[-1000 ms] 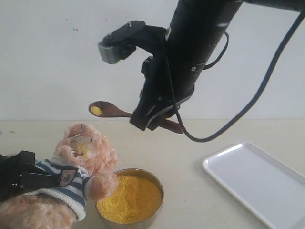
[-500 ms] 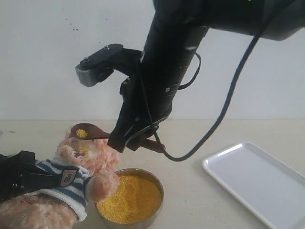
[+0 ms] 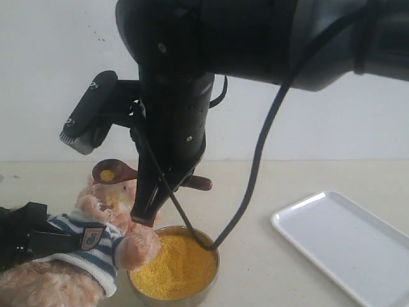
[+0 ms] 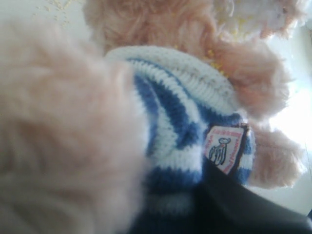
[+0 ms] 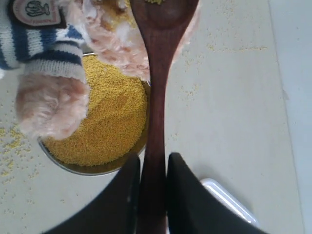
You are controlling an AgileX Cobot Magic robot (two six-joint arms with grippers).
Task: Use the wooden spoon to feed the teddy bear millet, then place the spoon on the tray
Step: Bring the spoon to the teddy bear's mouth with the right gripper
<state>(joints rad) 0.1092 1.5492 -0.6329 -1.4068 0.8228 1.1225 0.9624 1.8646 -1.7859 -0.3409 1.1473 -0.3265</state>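
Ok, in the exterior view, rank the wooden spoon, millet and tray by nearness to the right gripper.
1. wooden spoon: held in the right gripper.
2. millet: just below, in the bowl.
3. tray: far off, at the right.

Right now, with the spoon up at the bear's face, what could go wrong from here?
1. The wooden spoon carries only a small dab of millet; a tilt could scatter it over the teddy bear or the table, where loose grains already lie.
2. The bear's paw rests over the metal bowl and the right claw's cable dips to its rim, so either may snag on the way to the tray.
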